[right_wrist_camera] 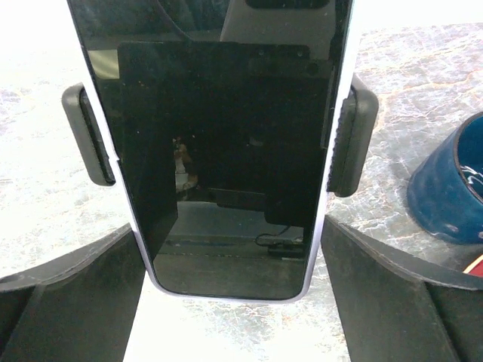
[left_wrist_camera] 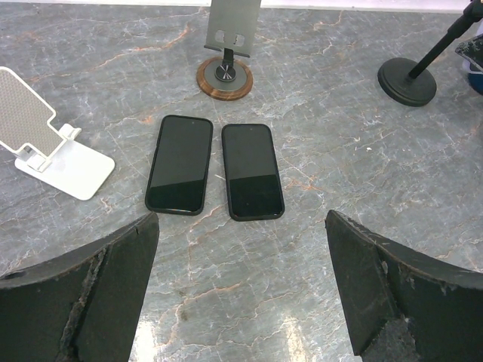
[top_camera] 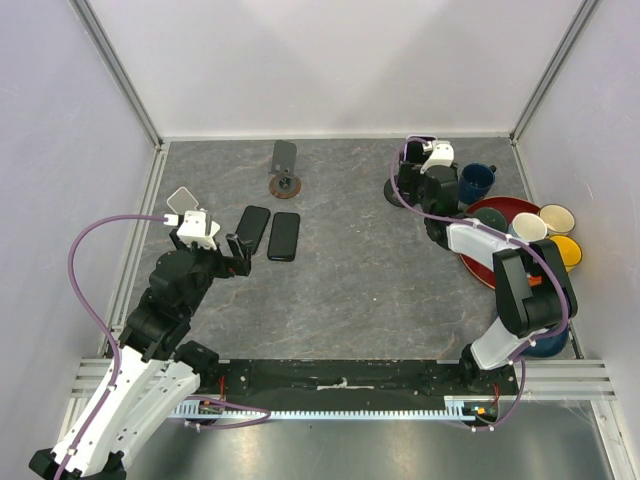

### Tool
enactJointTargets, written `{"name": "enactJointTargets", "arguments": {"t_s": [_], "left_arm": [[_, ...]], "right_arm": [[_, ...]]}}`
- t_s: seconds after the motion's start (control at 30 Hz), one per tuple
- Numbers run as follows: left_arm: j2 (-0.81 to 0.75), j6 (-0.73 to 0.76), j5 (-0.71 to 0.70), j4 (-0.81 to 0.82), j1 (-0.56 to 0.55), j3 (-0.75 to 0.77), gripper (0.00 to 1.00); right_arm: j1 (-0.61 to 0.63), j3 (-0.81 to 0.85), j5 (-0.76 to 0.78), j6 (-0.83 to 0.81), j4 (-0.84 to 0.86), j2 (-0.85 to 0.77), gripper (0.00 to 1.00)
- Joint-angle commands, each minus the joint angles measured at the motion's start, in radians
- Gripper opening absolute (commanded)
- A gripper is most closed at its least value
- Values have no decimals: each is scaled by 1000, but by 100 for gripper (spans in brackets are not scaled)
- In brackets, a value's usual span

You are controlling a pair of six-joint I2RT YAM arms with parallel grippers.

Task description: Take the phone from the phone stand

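Note:
In the right wrist view a dark-screened phone (right_wrist_camera: 226, 151) with a pale rim stands upright, clamped between the two black side grips of the phone stand (right_wrist_camera: 355, 136). My right gripper (right_wrist_camera: 229, 249) is open, one finger on each side of the phone's lower end, neither visibly touching it. From above, the right gripper (top_camera: 425, 158) hangs over the stand's black round base (top_camera: 405, 190) at the back right and hides part of the phone. My left gripper (left_wrist_camera: 241, 226) is open and holds nothing, high over the table on the left (top_camera: 238, 252).
Two black phones (left_wrist_camera: 179, 164) (left_wrist_camera: 253, 171) lie flat side by side just ahead of the left gripper. A white folding stand (left_wrist_camera: 45, 143) sits to their left, a grey stand on a wooden disc (left_wrist_camera: 225, 75) behind them. A blue mug (right_wrist_camera: 453, 188) and a red plate (top_camera: 505, 210) with cups stand at the right.

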Motion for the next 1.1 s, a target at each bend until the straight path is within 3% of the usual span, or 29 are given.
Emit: {"name": "enactJointTargets", "arguments": {"t_s": [0.0, 0.17, 0.3, 0.5, 0.8, 1.07], "left_arm": [[-2, 32, 11, 35, -1, -2, 97], [-3, 31, 14, 33, -1, -4, 97], [-6, 31, 16, 30, -1, -5, 97], [-13, 31, 24, 29, -1, -7, 97], [-10, 31, 42, 30, -1, -8, 96], [-13, 40, 117, 44, -1, -11, 96]], "right_arm": [[15, 23, 71, -24, 46, -14, 94], [47, 0, 69, -55, 31, -47, 76], [71, -15, 62, -68, 18, -73, 55], [118, -52, -30, -81, -32, -148, 39], [233, -141, -262, -127, -158, -337, 31], [345, -225, -460, -189, -224, -444, 33]]}}
